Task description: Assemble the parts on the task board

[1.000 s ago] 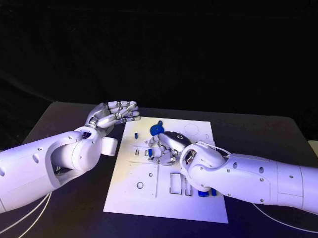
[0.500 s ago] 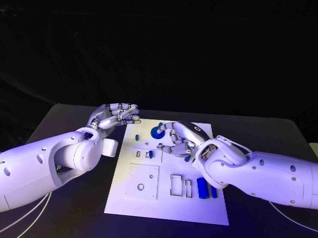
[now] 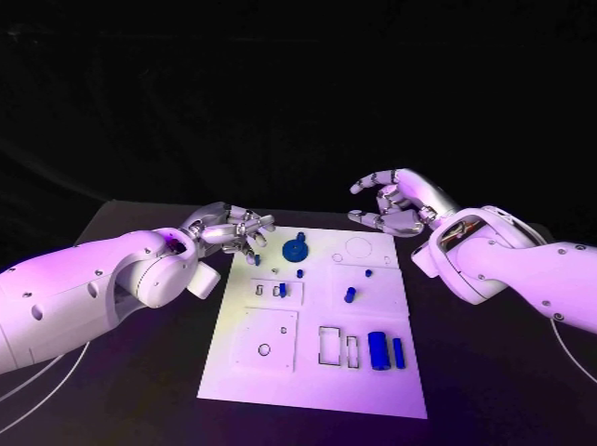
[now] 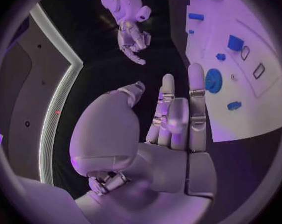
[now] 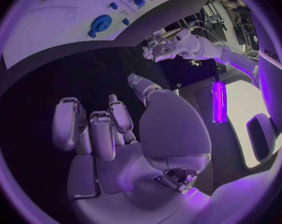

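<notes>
Silver right hand [image 3: 395, 206] is lifting off the board [image 3: 312, 372], fingers loosely curled, empty; small blue peg [image 3: 351, 295] is now sitting mid-board. Left hand [image 3: 232, 230], fingers curled and empty, is moving in at the board's edge.

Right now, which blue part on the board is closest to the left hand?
The small blue peg at the task board's far left edge, just below the left hand. The round blue disc and the other parts lie further right.
</notes>
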You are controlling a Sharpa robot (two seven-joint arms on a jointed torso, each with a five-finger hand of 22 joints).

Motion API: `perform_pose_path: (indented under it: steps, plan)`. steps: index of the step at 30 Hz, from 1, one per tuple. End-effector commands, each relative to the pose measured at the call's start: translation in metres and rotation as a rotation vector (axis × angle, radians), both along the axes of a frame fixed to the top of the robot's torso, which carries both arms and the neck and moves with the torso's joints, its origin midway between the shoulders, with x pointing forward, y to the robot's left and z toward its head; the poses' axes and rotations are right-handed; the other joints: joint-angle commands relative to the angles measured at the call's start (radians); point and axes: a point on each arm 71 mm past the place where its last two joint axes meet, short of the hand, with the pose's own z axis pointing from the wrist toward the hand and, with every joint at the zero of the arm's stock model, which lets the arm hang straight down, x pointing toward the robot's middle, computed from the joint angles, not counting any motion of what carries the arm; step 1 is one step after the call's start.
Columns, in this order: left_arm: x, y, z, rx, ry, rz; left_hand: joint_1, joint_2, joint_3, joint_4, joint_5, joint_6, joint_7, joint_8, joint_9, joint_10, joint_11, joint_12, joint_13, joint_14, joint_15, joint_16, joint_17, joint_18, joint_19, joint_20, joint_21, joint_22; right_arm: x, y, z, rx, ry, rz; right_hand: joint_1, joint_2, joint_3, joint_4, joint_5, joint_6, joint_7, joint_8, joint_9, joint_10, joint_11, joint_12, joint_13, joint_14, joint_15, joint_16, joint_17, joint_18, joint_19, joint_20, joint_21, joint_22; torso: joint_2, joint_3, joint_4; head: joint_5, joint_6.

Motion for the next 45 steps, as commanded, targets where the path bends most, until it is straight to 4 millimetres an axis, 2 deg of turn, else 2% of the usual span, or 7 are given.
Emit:
perform_pose_path:
  steps: [1, 2, 7, 12, 22, 28, 45]
  plan:
    - [-0.001, -0.007, -0.011, 0.342, 0.090, -0.125, -0.050, 0.056, -0.025, 0.005, 0.025, -0.039, -0.018, 0.061, 0.061, -0.071, -0.003, 0.241, 0.194, 0.042, -0.010, 0.119, 0.179, -0.014, 0.056, -0.021, 0.218, 0.241, 0.002, -0.010, 0.001, 0.033, 0.031, 0.018, 0.002, 0.002, 0.002, 0.005, 0.001, 0.007, -0.002, 0.005, -0.001, -0.011, 0.000, -0.007, -0.004, 0.052, 0.003, -0.006, 0.050, 0.011, -0.008, 0.000, -0.009, -0.004, -0.007, 0.0055, -0.0010, 0.005, -0.007]
    - [0.001, -0.009, -0.011, 0.400, 0.095, -0.132, -0.053, 0.066, -0.025, 0.010, -0.003, -0.040, -0.012, 0.069, 0.067, -0.086, -0.008, 0.254, 0.206, 0.043, -0.008, 0.123, 0.187, -0.017, 0.055, -0.018, 0.228, 0.256, 0.002, -0.013, 0.002, 0.029, 0.029, 0.014, 0.002, 0.002, 0.002, 0.005, 0.001, 0.007, -0.002, 0.005, -0.001, -0.011, 0.000, -0.007, -0.004, 0.052, 0.003, -0.006, 0.050, 0.011, -0.008, 0.000, -0.009, -0.004, -0.008, 0.0061, -0.0005, 0.006, -0.009]
    - [0.006, -0.014, -0.012, 0.585, 0.124, -0.160, -0.050, 0.072, -0.045, 0.011, 0.001, -0.095, -0.008, 0.140, 0.129, -0.182, -0.005, 0.409, 0.326, 0.062, -0.007, 0.175, 0.284, -0.051, 0.135, -0.015, 0.406, 0.506, 0.003, -0.023, 0.003, 0.017, 0.030, -0.003, 0.002, 0.002, 0.001, 0.006, 0.001, 0.008, -0.002, 0.005, -0.001, -0.012, 0.000, -0.008, -0.005, 0.052, 0.003, -0.007, 0.050, 0.011, -0.006, 0.000, -0.008, -0.003, -0.011, 0.0079, -0.0026, 0.008, -0.009]
    - [0.013, -0.024, -0.010, 0.752, 0.136, -0.212, -0.025, 0.078, -0.031, 0.011, 0.001, -0.096, -0.018, 0.194, 0.168, -0.135, -0.015, 0.567, 0.481, 0.072, -0.013, 0.196, 0.322, -0.066, 0.170, -0.021, 0.473, 0.606, 0.004, -0.028, 0.003, 0.010, 0.036, -0.015, 0.003, 0.002, 0.001, 0.007, 0.002, 0.010, -0.003, 0.008, -0.001, -0.012, -0.001, -0.009, -0.006, 0.051, 0.003, -0.008, 0.047, 0.011, -0.007, -0.001, -0.010, -0.004, -0.010, 0.0094, -0.0039, 0.010, -0.013]
    - [0.023, -0.040, -0.006, 0.904, 0.135, -0.282, -0.072, 0.090, -0.042, 0.011, 0.001, -0.102, -0.031, 0.266, 0.226, -0.103, -0.025, 0.685, 0.594, 0.082, -0.021, 0.217, 0.362, -0.083, 0.202, -0.029, 0.543, 0.714, 0.005, -0.031, 0.001, 0.002, 0.047, -0.030, 0.005, 0.001, 0.001, 0.008, 0.007, 0.013, -0.004, 0.010, 0.000, -0.011, -0.002, -0.009, -0.007, 0.050, 0.002, -0.010, 0.044, 0.011, -0.008, -0.002, -0.012, -0.005, -0.011, 0.0082, 0.0018, 0.007, -0.023]
    - [0.024, -0.049, -0.005, 0.948, 0.133, -0.321, -0.091, 0.094, -0.050, 0.012, 0.000, -0.116, -0.041, 0.322, 0.280, -0.096, -0.034, 0.721, 0.618, 0.083, -0.030, 0.221, 0.369, -0.086, 0.205, -0.037, 0.557, 0.737, 0.006, -0.032, 0.000, -0.001, 0.053, -0.036, 0.005, 0.001, 0.001, 0.009, 0.012, 0.014, -0.005, 0.012, 0.000, -0.013, -0.002, -0.011, -0.010, 0.050, 0.001, -0.011, 0.043, 0.012, -0.009, -0.002, -0.013, -0.006, -0.011, 0.0079, 0.0029, 0.007, -0.028]
    - [0.023, -0.067, -0.011, 0.996, 0.142, -0.387, -0.166, 0.086, -0.113, 0.012, 0.001, -0.144, -0.046, 0.355, 0.328, -0.105, -0.038, 0.736, 0.618, 0.085, -0.033, 0.226, 0.380, -0.089, 0.205, -0.040, 0.569, 0.757, 0.007, -0.032, -0.003, -0.007, 0.062, -0.039, 0.004, 0.000, 0.000, 0.010, 0.016, 0.015, -0.005, 0.013, 0.000, -0.012, -0.003, -0.011, -0.011, 0.050, 0.001, -0.012, 0.041, 0.012, -0.010, -0.002, -0.016, -0.008, -0.012, 0.0063, 0.0048, 0.011, -0.040]
